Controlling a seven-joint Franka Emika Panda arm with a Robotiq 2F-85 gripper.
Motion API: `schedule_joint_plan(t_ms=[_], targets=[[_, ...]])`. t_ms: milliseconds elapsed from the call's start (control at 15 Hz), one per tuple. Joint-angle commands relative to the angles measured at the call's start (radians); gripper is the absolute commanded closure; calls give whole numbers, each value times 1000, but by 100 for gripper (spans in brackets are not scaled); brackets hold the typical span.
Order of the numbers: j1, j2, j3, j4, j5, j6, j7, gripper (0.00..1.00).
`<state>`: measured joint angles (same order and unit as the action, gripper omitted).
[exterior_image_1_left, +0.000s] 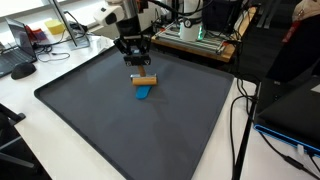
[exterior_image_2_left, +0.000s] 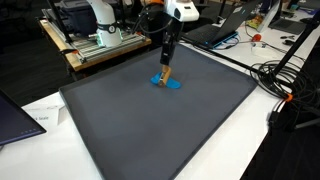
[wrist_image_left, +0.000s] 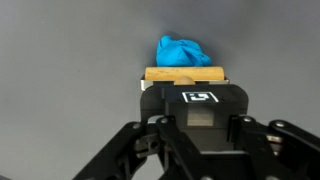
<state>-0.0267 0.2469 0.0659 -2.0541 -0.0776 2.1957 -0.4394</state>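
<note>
A small wooden roller (exterior_image_1_left: 146, 80) lies just above a piece of blue dough (exterior_image_1_left: 144, 92) near the back of a dark grey mat (exterior_image_1_left: 100, 120). My gripper (exterior_image_1_left: 137, 66) points straight down and is shut on the handle of the wooden roller (exterior_image_2_left: 165, 76), with the blue dough (exterior_image_2_left: 168, 85) right under and beside it. In the wrist view the wooden roller (wrist_image_left: 185, 74) shows as a tan bar at the tip of my gripper (wrist_image_left: 186, 88), and the blue dough (wrist_image_left: 182, 51) lies just beyond it. The gripper body hides my fingertips there.
The mat (exterior_image_2_left: 170, 130) covers most of a white table (exterior_image_1_left: 30, 110). Electronics and cables (exterior_image_1_left: 200, 35) crowd the table's back edge. A black chair back (exterior_image_1_left: 272, 50) stands at one side, cables (exterior_image_2_left: 285, 85) trail off another, and a laptop (exterior_image_2_left: 15, 115) sits at a corner.
</note>
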Motion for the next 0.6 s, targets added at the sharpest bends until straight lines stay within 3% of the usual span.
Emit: schedule_joint_plan(t_ms=[0, 533], targets=[[2, -39, -37, -62, -98, -73, 22, 78], [-7, -9, -31, -40, -79, -101, -23, 78]])
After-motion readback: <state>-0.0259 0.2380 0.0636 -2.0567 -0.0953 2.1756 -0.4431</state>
